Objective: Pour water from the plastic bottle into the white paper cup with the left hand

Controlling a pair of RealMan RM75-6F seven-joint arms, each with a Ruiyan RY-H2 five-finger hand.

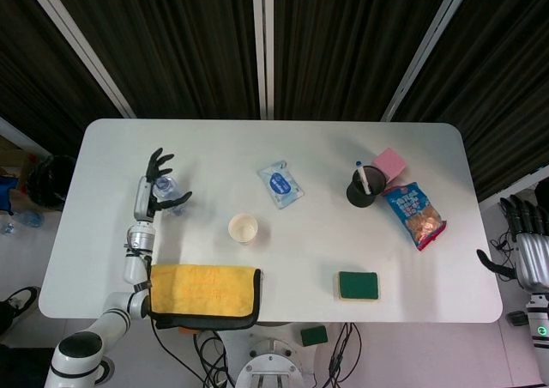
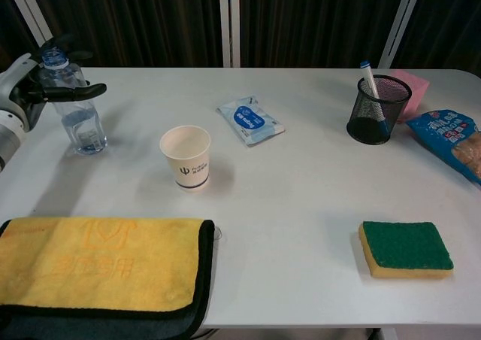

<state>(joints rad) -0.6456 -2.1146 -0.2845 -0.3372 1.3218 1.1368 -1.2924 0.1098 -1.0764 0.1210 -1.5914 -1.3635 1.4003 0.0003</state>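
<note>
White and silver arm segments on the left arm (image 1: pixel 129 272), ringed with dark joint bands — a rounded grey-capped joint near the base. Left robot hand (image 1: pixel 151 192): pale back, slim black fingers (image 2: pixel 79 90). Right robot hand (image 1: pixel 529 242): silver-grey ribbed body, black fingers — a small green light below.
</note>
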